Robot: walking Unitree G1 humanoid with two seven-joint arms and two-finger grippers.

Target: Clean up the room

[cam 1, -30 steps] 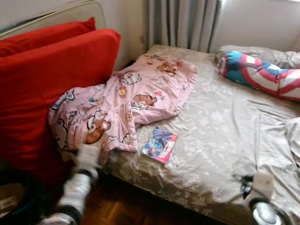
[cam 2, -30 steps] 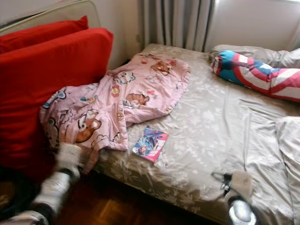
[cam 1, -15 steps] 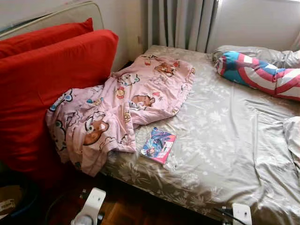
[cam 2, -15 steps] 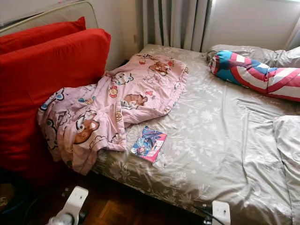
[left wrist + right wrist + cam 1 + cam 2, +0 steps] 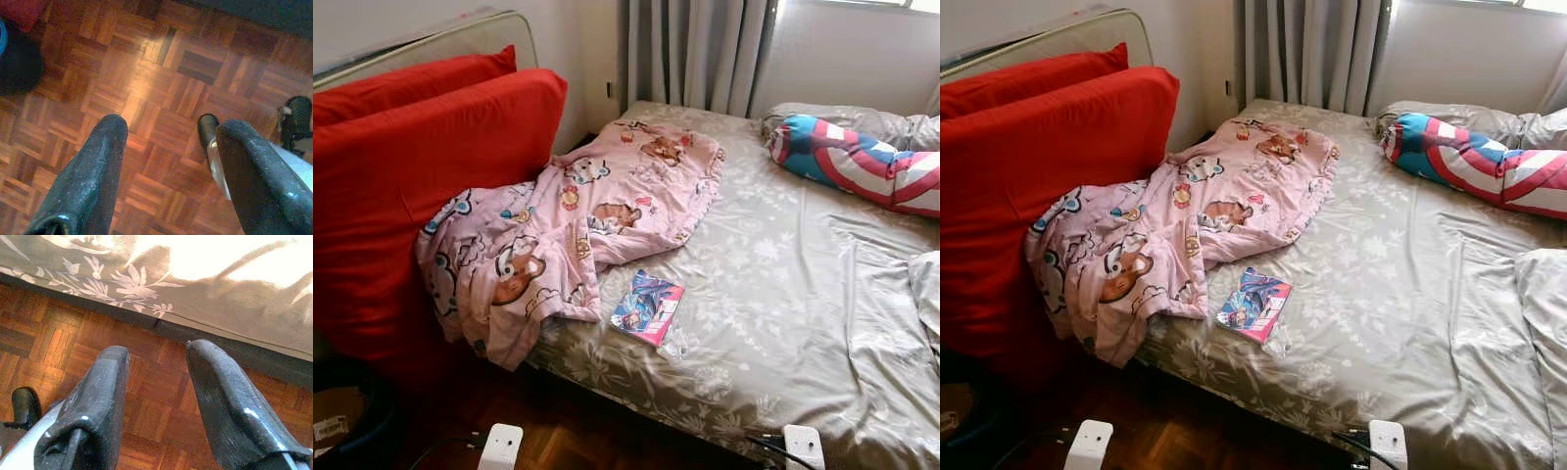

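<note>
Cleanup not begun: blanket point(image 5: 568, 220) crumpled, book point(image 5: 647, 305) loose on bed point(image 5: 783, 294). Left pincer point(image 5: 166, 166) and right pincer point(image 5: 156, 396) apart, empty, above floor point(image 5: 146, 73).

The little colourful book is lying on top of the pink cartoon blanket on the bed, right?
Not quite. The book lies on the grey flowered sheet, just beside the pink cartoon blanket, near the bed's edge. It is not on top of the blanket. The left eye view shows this.
</note>
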